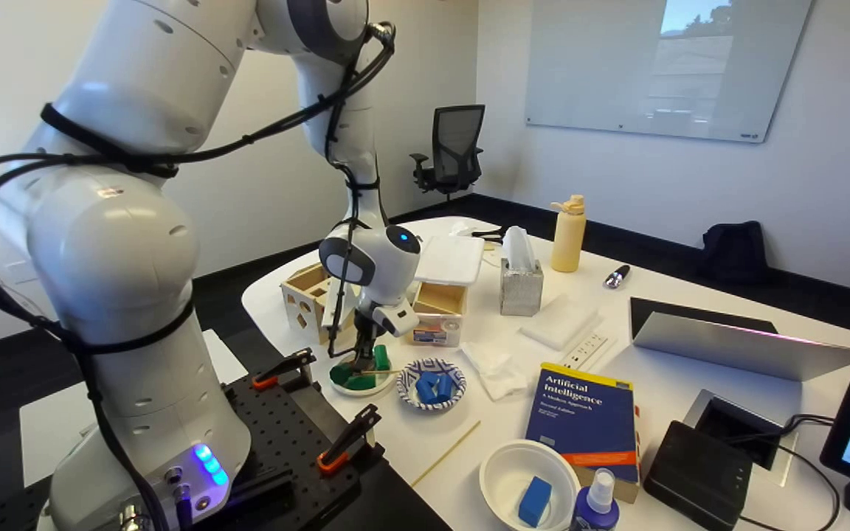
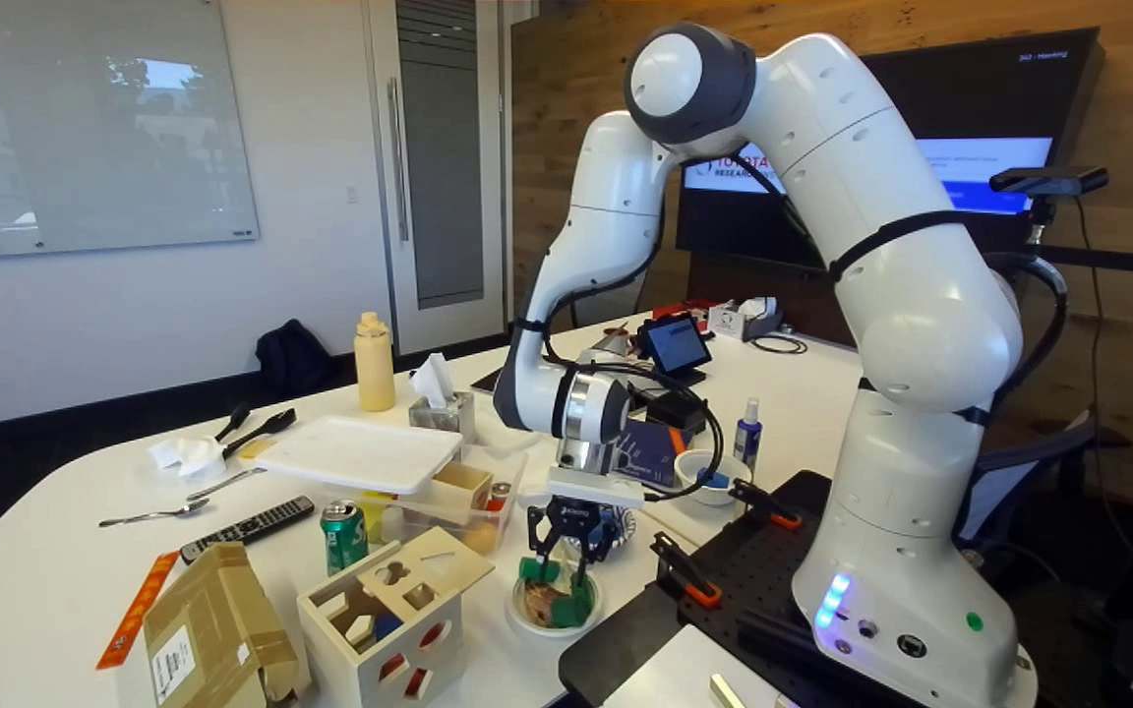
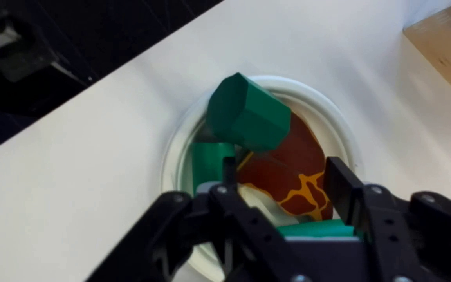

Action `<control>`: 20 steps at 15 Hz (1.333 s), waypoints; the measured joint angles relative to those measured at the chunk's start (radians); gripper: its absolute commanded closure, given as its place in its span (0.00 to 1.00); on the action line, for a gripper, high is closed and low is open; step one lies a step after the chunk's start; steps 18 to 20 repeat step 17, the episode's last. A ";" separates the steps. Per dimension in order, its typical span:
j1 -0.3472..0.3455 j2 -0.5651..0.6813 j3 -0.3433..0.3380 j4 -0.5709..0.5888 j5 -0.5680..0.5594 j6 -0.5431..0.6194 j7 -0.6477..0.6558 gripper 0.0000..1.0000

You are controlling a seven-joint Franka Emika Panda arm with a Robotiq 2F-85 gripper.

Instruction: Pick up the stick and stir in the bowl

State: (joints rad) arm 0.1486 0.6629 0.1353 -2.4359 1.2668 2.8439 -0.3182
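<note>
With the bowl [image 1: 358,392] as the dial's center and 12 o'clock at the top of an exterior view, black-and-orange clamps [image 1: 286,368] stand at 9 and 6 o'clock, a wooden shape box [image 1: 299,295] at 11. The robot's hand [image 3: 278,168], released, its fingers spread, hangs over the bowl, where green blocks [image 3: 264,117] and an orange-veined brown piece [image 3: 303,152] crowd the inside; whether its tips touch them cannot be told. Just beside, at 3 o'clock, sits a blue-patterned bowl [image 1: 406,383] of blue blocks [image 1: 443,387]; a clear bin [image 1: 436,331] stands at 2. The thin stick [image 1: 446,453] lies on the counter [image 1: 502,424] between 4 and 5, apart from the hand. Beyond are a tissue box [image 1: 521,289] at 2, a larger white bowl [image 1: 505,476] at 4, a book [image 1: 584,420] just past 3 and a laptop [image 1: 742,350] at 3.
</note>
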 measured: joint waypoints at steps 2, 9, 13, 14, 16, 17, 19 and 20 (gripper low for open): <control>-0.011 -0.008 0.004 -0.005 0.000 -0.025 -0.014 0.00; -0.018 -0.223 0.070 -0.129 0.013 -0.054 -0.009 0.00; 0.015 -0.404 0.077 -0.233 -0.055 -0.043 0.111 0.00; 0.022 -0.444 0.077 -0.258 -0.088 -0.039 0.157 0.00; 0.028 -0.512 0.074 -0.302 -0.150 -0.035 0.235 0.00; 0.029 -0.538 0.072 -0.320 -0.179 -0.035 0.266 0.00; 0.029 -0.538 0.072 -0.320 -0.179 -0.035 0.266 0.00; 0.029 -0.538 0.072 -0.320 -0.179 -0.035 0.266 0.00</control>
